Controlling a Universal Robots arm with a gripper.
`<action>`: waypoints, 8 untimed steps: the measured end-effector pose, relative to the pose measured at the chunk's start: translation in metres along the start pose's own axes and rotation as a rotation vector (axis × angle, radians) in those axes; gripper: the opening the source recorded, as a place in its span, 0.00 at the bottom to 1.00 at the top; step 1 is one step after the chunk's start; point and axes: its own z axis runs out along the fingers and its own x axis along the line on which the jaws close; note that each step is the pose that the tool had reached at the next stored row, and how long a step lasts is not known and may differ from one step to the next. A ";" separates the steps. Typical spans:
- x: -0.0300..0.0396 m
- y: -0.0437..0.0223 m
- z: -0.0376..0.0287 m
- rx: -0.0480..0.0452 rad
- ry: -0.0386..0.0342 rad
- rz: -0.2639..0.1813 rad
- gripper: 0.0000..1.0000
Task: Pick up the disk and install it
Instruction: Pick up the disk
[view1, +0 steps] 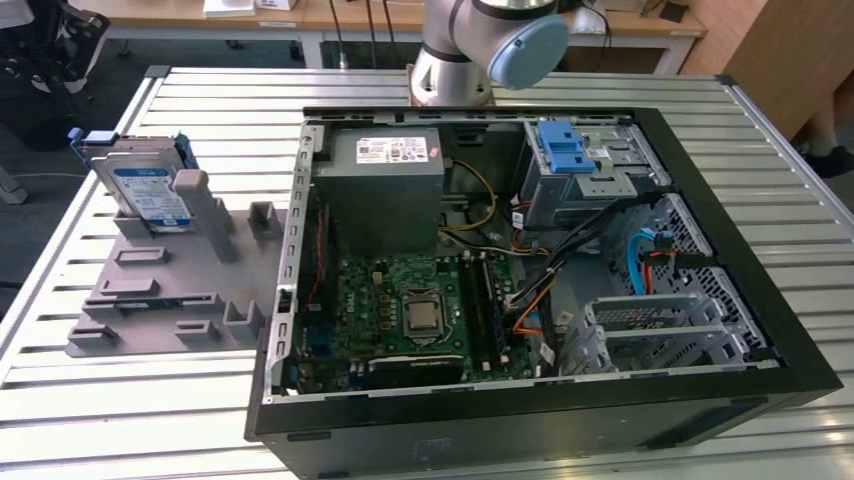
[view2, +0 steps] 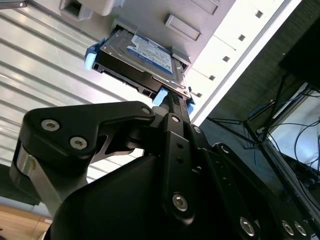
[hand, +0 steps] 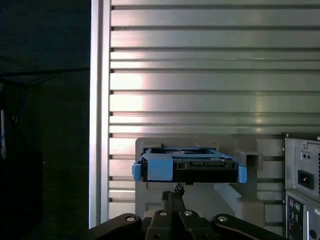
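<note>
The disk (view1: 144, 192) stands on edge in a grey fixture (view1: 147, 300) beside the open computer case (view1: 534, 430), its lower part hidden by posts. The gripper (hand: 176, 191) has its 2 fingers together, empty, apart from the disk.

a slatted metal table (view1: 134, 420) carries a grey fixture plate (view1: 147, 300) and an open computer case (view1: 534, 425).

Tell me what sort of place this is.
Probably a robotics lab or workshop bench: an opened computer case lies on a slatted metal table, the disk stands in a grey fixture beside it, with desks behind.
</note>
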 end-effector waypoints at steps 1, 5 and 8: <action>0.0000 0.0000 0.0000 0.0000 0.0000 -0.002 0.11; 0.0000 0.0000 0.0000 0.0004 -0.0004 -0.018 0.11; 0.0002 0.0000 0.0000 -0.0003 -0.0016 -0.029 0.11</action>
